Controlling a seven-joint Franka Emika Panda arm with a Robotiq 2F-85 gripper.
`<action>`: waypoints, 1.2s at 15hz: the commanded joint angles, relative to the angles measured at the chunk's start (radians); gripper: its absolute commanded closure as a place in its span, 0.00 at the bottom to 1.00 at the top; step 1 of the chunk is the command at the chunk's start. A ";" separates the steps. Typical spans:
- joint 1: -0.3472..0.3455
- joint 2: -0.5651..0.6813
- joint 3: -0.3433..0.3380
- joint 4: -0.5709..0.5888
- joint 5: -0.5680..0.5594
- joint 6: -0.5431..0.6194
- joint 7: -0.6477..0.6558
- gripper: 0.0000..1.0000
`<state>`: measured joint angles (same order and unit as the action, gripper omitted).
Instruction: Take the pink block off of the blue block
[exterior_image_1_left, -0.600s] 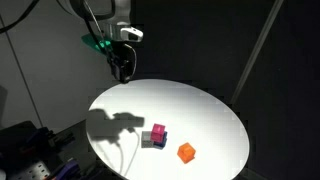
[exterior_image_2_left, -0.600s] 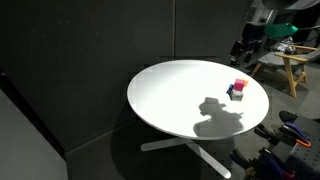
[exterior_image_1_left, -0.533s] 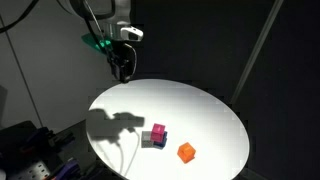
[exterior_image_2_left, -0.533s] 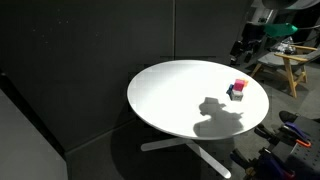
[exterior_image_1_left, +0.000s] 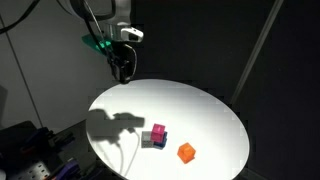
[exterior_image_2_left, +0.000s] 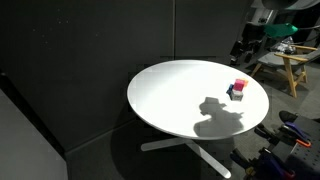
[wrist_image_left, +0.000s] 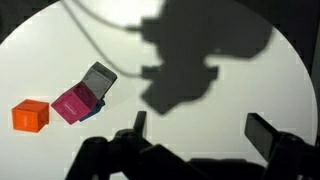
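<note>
Robotiq gripper – jaws wide apart, empty, high above white round table | small magenta-pink cube atop small bright blue cube, well away | likely light, rigid, smooth – pinch opposite flat sides, lift straight up

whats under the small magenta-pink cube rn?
A bright blue cube: its side shows just below the magenta-pink cube in an exterior view. Its top face is covered by the pink one, so the contact between them cannot be seen.
</note>
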<state>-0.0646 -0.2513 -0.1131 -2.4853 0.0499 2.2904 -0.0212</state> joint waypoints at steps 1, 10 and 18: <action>-0.026 0.019 -0.005 0.021 -0.001 0.015 0.011 0.00; -0.066 0.044 -0.067 0.068 0.020 0.007 -0.097 0.00; -0.068 0.121 -0.146 0.156 0.065 0.033 -0.367 0.00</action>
<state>-0.1284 -0.1862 -0.2384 -2.3902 0.0661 2.3129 -0.2875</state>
